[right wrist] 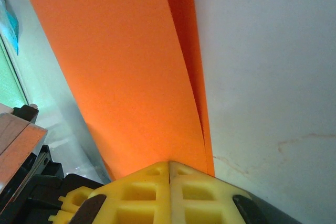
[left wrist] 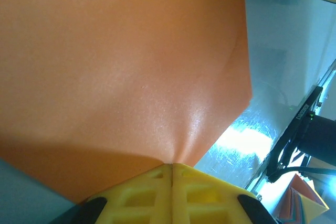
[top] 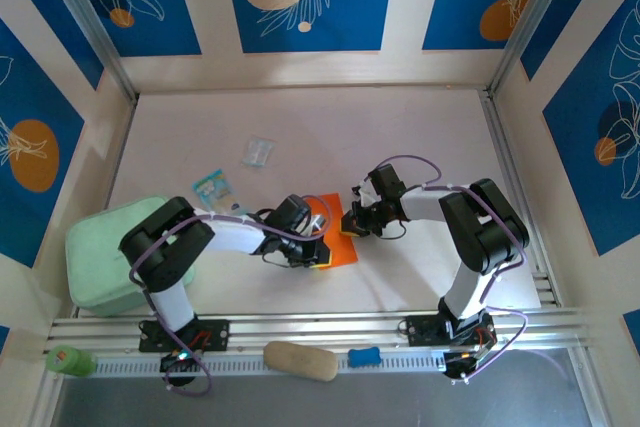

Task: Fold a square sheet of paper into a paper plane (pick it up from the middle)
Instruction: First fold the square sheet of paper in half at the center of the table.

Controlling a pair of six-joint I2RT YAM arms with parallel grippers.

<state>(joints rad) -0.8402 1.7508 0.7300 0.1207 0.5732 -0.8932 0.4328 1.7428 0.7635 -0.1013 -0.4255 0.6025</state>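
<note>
Enclosure: white table point(top: 300, 127) set between blue-and-white patterned walls; both arms reach toward its middle.
Work location: the square sheet of paper point(top: 341, 247) is at the table centre, between the two grippers. Whether it rests on the surface or is lifted just off it cannot be told.
Left gripper point(left wrist: 172, 165): yellow jaws pressed together, pinching one edge of the sheet.
Right gripper point(right wrist: 169, 162): yellow jaws pressed together, pinching the opposite side, where two layers overlap.
Step in hand (judged): forming a fold with both sides pinched.
Procedure: hold both pinches firm. Move the arms in step so the sheet is taut but not strained. Align the layer edges before pressing the crease flat.
Risk: thin paper may buckle or slip if one arm leads.
Sheet appearance: plain bright orange, matte. It is partly folded, with one flap over another in the right wrist view. A faint crease runs toward a corner in the left wrist view.
</note>
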